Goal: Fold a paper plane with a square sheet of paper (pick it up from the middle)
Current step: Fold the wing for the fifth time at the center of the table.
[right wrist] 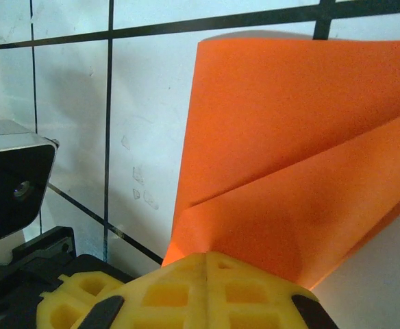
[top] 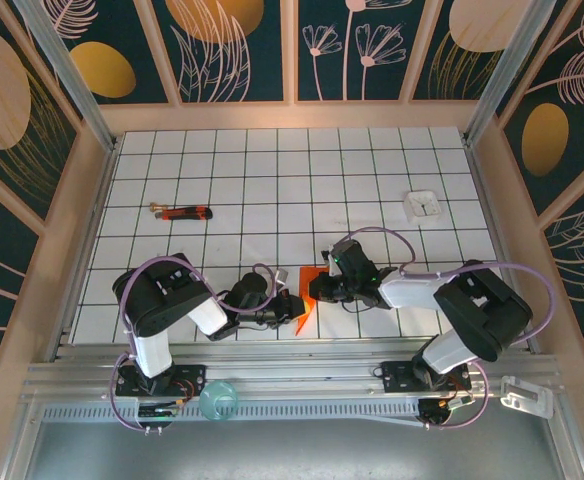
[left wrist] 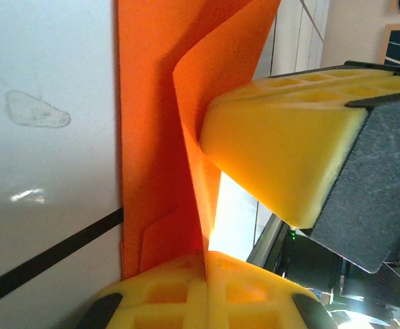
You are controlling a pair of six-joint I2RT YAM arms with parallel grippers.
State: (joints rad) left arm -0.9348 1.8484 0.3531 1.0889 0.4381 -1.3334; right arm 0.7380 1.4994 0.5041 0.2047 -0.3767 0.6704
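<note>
The orange-red sheet of paper (top: 309,288) lies folded between the two arms near the table's front edge, its point facing down in the top view. In the left wrist view the paper (left wrist: 159,103) stands in upright layers, and my left gripper (left wrist: 207,260) is shut on its lower edge. The right gripper's yellow finger (left wrist: 282,144) presses close beside the fold. The right wrist view shows the paper (right wrist: 296,151) with a diagonal crease, and my right gripper (right wrist: 207,264) is shut on its corner. From above, the left gripper (top: 296,307) and right gripper (top: 319,291) almost touch.
A thin red-and-black tool (top: 184,212) lies at the left middle of the gridded table (top: 272,170). A small white square object (top: 424,205) sits at the right. A teal round thing (top: 218,400) rests on the front rail. Wooden walls enclose the table.
</note>
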